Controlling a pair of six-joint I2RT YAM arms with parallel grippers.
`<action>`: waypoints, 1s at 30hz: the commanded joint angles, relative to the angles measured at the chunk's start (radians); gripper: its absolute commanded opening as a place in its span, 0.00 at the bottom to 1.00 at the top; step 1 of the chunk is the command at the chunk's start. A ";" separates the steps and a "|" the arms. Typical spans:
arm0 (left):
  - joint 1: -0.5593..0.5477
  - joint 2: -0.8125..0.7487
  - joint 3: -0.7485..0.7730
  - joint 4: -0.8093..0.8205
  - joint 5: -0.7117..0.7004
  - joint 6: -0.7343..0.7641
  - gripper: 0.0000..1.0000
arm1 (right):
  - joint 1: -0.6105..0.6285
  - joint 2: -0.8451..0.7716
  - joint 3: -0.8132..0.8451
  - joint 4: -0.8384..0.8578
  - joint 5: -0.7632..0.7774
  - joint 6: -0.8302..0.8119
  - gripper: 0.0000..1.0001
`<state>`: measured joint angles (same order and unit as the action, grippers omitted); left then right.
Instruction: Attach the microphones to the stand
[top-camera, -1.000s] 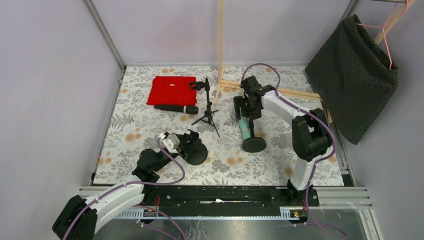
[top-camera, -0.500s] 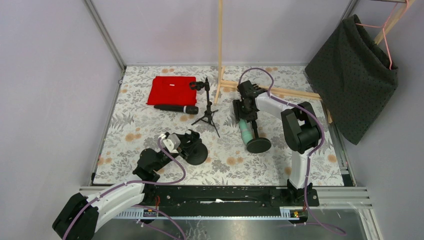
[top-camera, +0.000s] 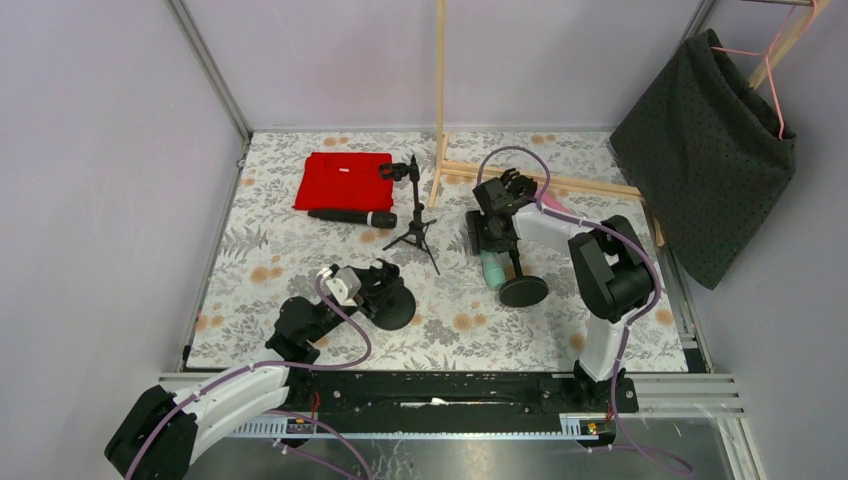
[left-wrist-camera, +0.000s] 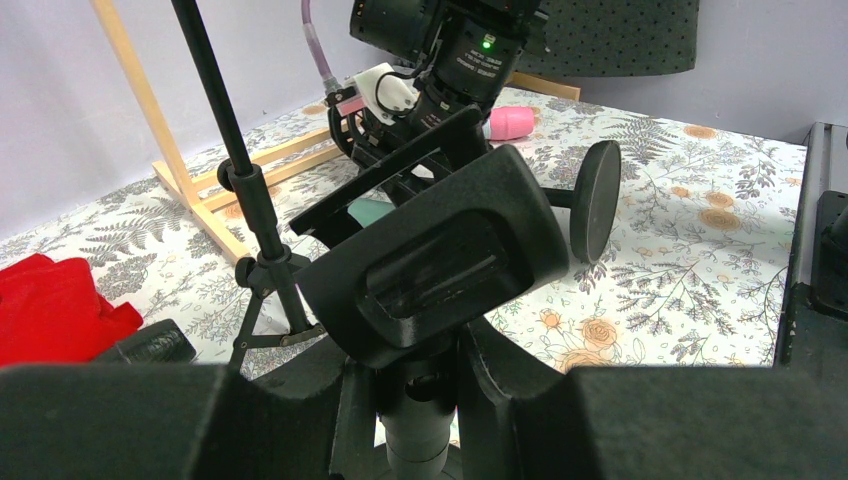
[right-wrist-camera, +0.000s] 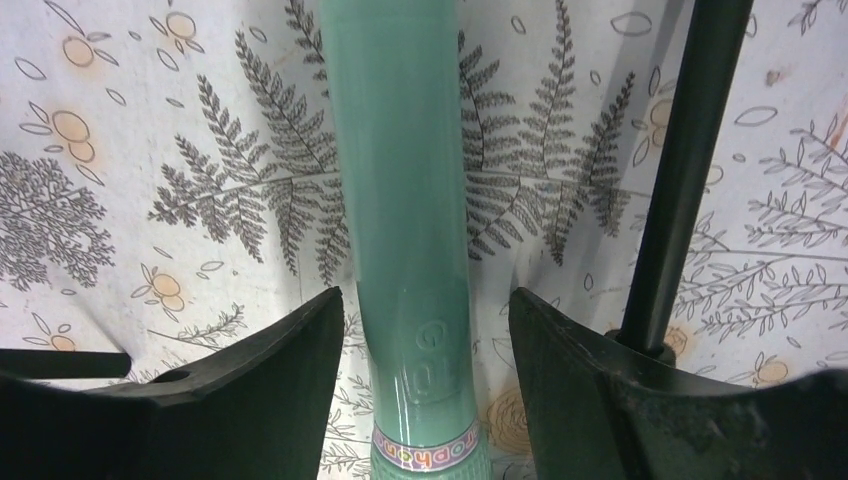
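Right stand (top-camera: 523, 291) has shifted right (right claw (right-wrist-camera: 425, 300) straddles mint microphone (right-wrist-camera: 400, 150))

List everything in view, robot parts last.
mint microphone: one, green, lying centre-right
pink microphone: one, pink, far centre-right
black microphone: one, black with silvery band, beside the cloth
tripod stand: one, black, centre
left disc-base stand: one, black, near left
right disc-base stand: one, black, beside mint microphone
cloth: one, red, far left
wooden frame: one, pale, back
garment: one, dark, hanging far right
left gripper: one, black, clamping left disc-base stand
right gripper: one, black, open around mint microphone
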<state>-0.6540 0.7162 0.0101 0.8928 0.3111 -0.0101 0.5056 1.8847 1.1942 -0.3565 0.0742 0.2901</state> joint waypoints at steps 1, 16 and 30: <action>-0.004 0.005 -0.090 0.035 0.039 0.019 0.00 | 0.020 -0.001 -0.092 -0.086 0.037 0.037 0.68; -0.004 0.010 -0.089 0.038 0.043 0.022 0.00 | 0.025 -0.058 -0.097 -0.053 -0.062 0.009 0.26; -0.004 0.096 -0.042 0.055 0.025 0.083 0.00 | 0.024 -0.514 0.084 -0.298 -0.332 -0.081 0.00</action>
<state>-0.6540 0.7746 0.0101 0.9501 0.3264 0.0032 0.5228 1.4708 1.1904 -0.5270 -0.1242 0.2668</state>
